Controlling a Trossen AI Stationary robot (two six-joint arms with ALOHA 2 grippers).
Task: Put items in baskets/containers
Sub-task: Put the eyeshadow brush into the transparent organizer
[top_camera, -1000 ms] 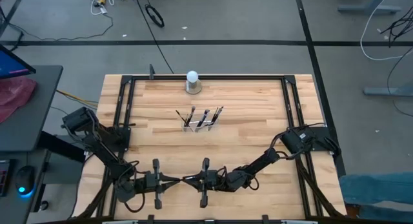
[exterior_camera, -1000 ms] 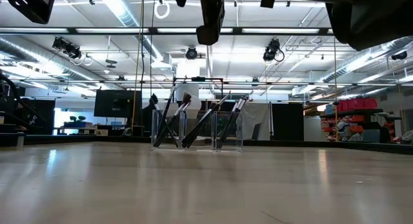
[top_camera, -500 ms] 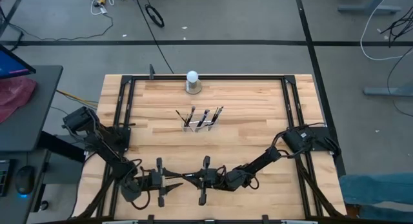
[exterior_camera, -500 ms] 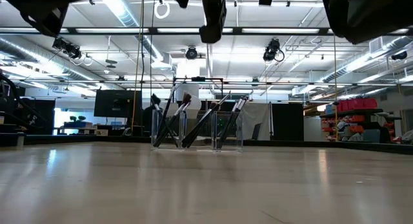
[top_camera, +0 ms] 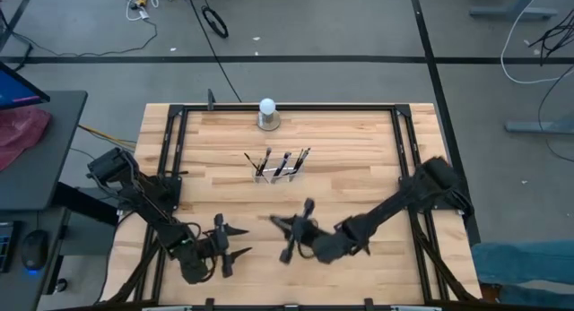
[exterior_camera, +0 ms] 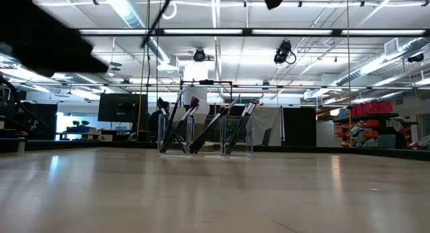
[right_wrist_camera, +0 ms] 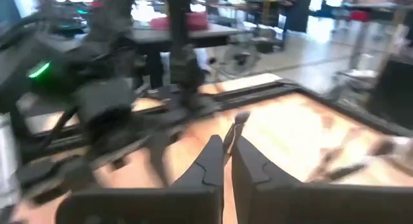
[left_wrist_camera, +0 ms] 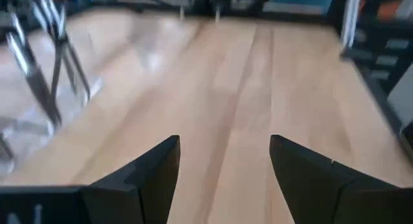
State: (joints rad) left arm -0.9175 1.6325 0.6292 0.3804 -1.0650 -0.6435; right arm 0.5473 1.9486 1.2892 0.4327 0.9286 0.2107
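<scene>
Brushes [top_camera: 280,163] in holder [top_camera: 278,175], seemingly well beyond both jaws

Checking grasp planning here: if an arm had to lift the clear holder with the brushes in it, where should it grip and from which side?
Probably from above, pinching the clear holder across its narrow walls; the brushes lean out over its top.

The pale butcher-block wooden table [top_camera: 359,168] is smooth planking with a soft satin sheen, framed by matt black metal rails [top_camera: 287,106]. Far of centre stands the small clear glossy plastic holder [exterior_camera: 205,140], see-through, holding thin dark-handled makeup brushes [exterior_camera: 195,125] with shiny metallic ferrules. The white ball on a grey round base [top_camera: 267,114] looks smooth and matt. The left gripper's dark fingers [left_wrist_camera: 151,169] look like matt plastic
</scene>
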